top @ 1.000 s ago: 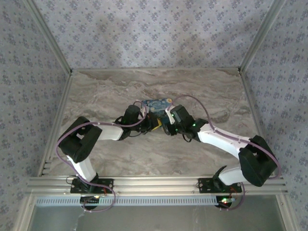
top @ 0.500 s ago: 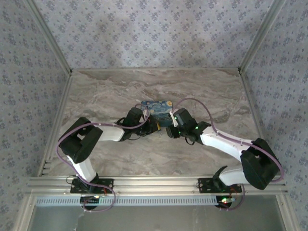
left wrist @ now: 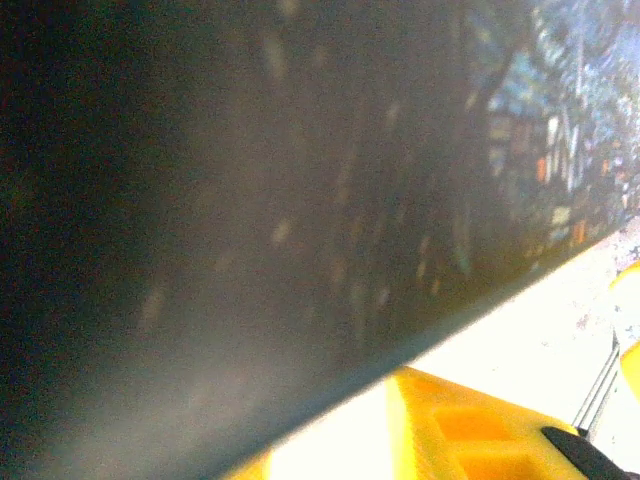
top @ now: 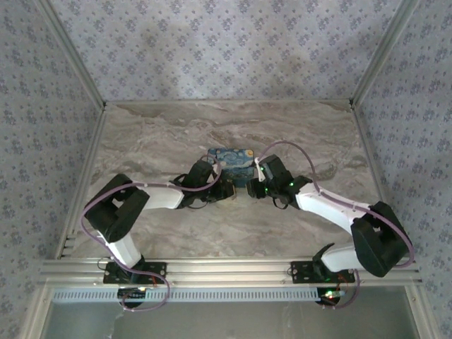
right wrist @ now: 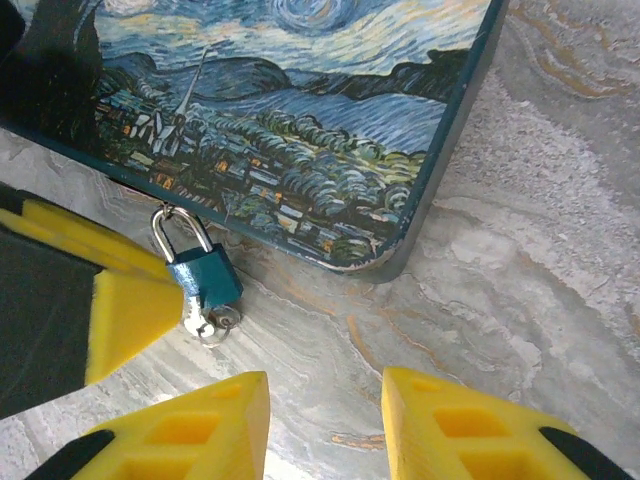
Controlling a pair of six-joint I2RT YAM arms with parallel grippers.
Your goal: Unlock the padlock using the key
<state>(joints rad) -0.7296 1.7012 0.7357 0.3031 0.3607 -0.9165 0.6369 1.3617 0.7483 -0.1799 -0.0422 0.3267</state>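
Note:
A small blue padlock (right wrist: pixel 205 278) hangs by its silver shackle from the front edge of a box printed with a starry night painting (right wrist: pixel 300 110) (top: pixel 229 157). The key (right wrist: pixel 213 322) sticks in the padlock's underside with a ring on it. One yellow finger of my left gripper (top: pixel 226 189) lies right beside the padlock and key. In the left wrist view its fingers (left wrist: pixel 470 430) stand apart with bright table between them, close under the box's dark side. My right gripper (right wrist: pixel 325 425) (top: pixel 253 189) is open over bare table, a little short of the padlock.
The marble tabletop (top: pixel 155 134) stretches around the box. Patterned walls and aluminium frame rails (top: pixel 226 270) close in the workspace. Both arms meet in front of the box at the table's middle.
Both grippers have come down and back off the box's front edge, so its top shows more. The left jaws have parted.

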